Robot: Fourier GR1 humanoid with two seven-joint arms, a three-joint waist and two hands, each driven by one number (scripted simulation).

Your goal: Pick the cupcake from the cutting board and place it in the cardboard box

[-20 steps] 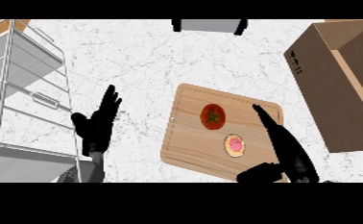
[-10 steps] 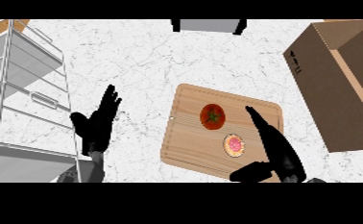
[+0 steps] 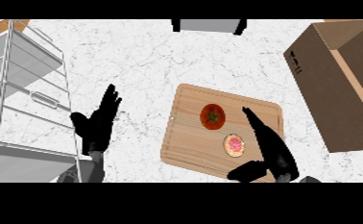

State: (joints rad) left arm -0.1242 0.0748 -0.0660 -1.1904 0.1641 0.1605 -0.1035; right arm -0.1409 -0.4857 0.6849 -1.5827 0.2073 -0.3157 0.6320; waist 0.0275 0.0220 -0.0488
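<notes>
A cupcake [image 3: 233,144] with pink frosting sits on the wooden cutting board [image 3: 190,131], near its lower right. A red tomato [image 3: 212,115] lies just above it on the same board. My right hand [image 3: 272,152] is open beside the cupcake on its right, fingers stretched straight toward the board's far edge, thumb curving in below the cupcake. It does not hold the cupcake. The cardboard box [image 3: 327,82] stands open at the right edge of the counter. My left hand [image 3: 96,124] rests open at the lower left, fingers up.
A metal wire rack [image 3: 32,93] with shelves fills the left side. A grey object [image 3: 208,25] sits at the counter's far edge, top centre. White marble counter lies between the board and the box.
My right hand has slid left over the board, closing in on the cupcake's right side. The left hand, cupcake and tomato have not moved.
</notes>
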